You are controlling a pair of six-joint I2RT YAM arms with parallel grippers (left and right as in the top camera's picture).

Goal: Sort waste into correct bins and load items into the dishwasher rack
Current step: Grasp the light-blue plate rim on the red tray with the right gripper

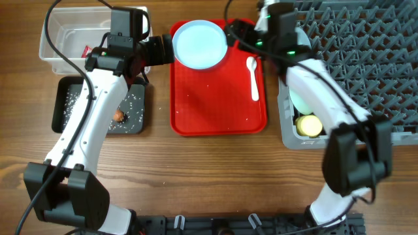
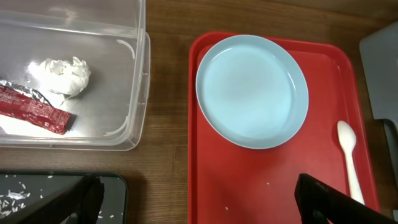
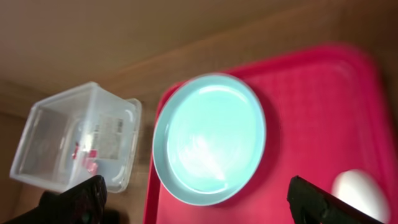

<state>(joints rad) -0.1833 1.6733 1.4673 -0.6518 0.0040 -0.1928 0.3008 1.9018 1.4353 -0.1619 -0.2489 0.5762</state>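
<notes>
A pale blue plate [image 1: 199,44] lies at the back of the flat red serving tray [image 1: 215,111], with a white spoon [image 1: 253,78] to its right. My left gripper [image 1: 166,49] is open and empty just left of the plate [image 2: 252,90]. My right gripper [image 1: 236,31] is open and empty just right of the plate [image 3: 210,137]. The clear tub [image 1: 55,55] holds the red wrapper [image 2: 34,109] and the tissue ball [image 2: 62,74]. The black tray [image 1: 62,108] holds rice grains [image 1: 134,104] and a small brown lump [image 1: 118,116]. A yellow cup [image 1: 309,125] and a mint bowl [image 1: 300,101] sit in the grey rack [image 1: 366,59].
A few rice grains [image 1: 209,83] are scattered on the red tray. The rack fills the right side. Bare wood table [image 1: 196,176] runs along the front. My right arm crosses above the rack's left corner.
</notes>
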